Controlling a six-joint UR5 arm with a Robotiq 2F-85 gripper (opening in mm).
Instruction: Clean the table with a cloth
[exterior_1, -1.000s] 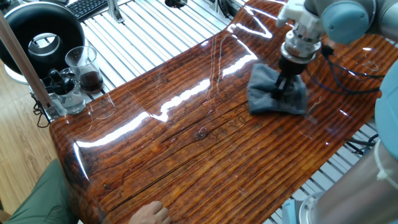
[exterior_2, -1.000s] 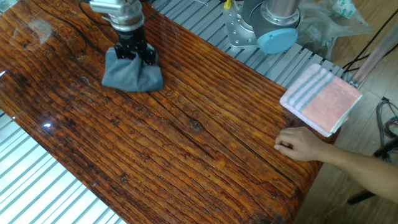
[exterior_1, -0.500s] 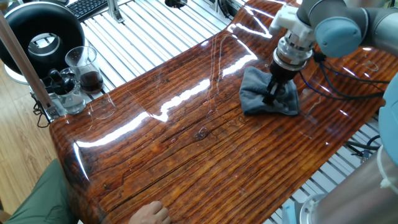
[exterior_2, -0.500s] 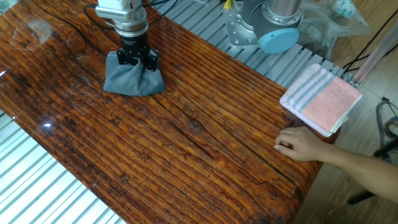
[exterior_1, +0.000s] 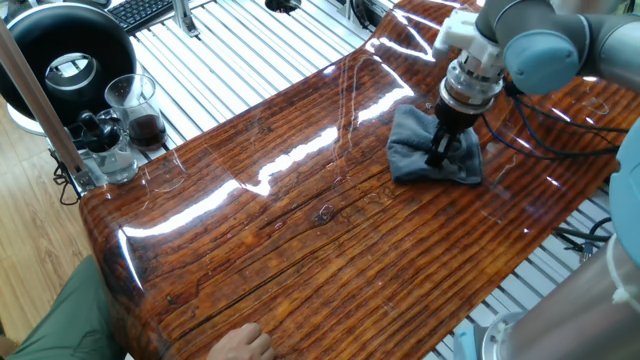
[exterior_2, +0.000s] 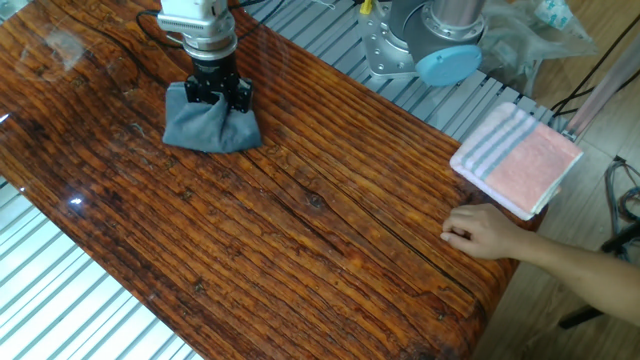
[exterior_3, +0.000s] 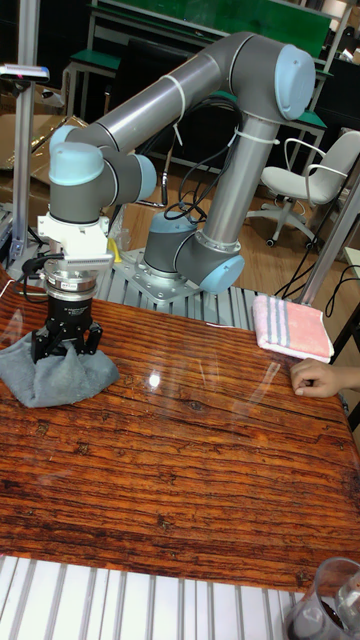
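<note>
The blue-grey cloth (exterior_1: 432, 160) (exterior_2: 205, 125) (exterior_3: 55, 378) lies bunched on the glossy reddish-brown table (exterior_1: 320, 240) (exterior_2: 300, 220) (exterior_3: 190, 450). My gripper (exterior_1: 440, 150) (exterior_2: 217, 96) (exterior_3: 65, 348) points straight down with its black fingers pinched on the top of the cloth, pressing it onto the wood. In the one fixed view it is at the table's right part; in the tall fixed view it is at the left edge.
A person's hand (exterior_2: 480, 232) (exterior_3: 318, 378) rests on the table near a folded pink-and-grey striped towel (exterior_2: 515, 158) (exterior_3: 290, 325). Glass cups (exterior_1: 135, 108) and a black round device (exterior_1: 65, 50) stand at one end. A glass (exterior_3: 330, 605) stands at the near edge.
The gripper dragged the cloth a little, leftward in the one fixed view, over the first half second. Since then it has barely shifted.
</note>
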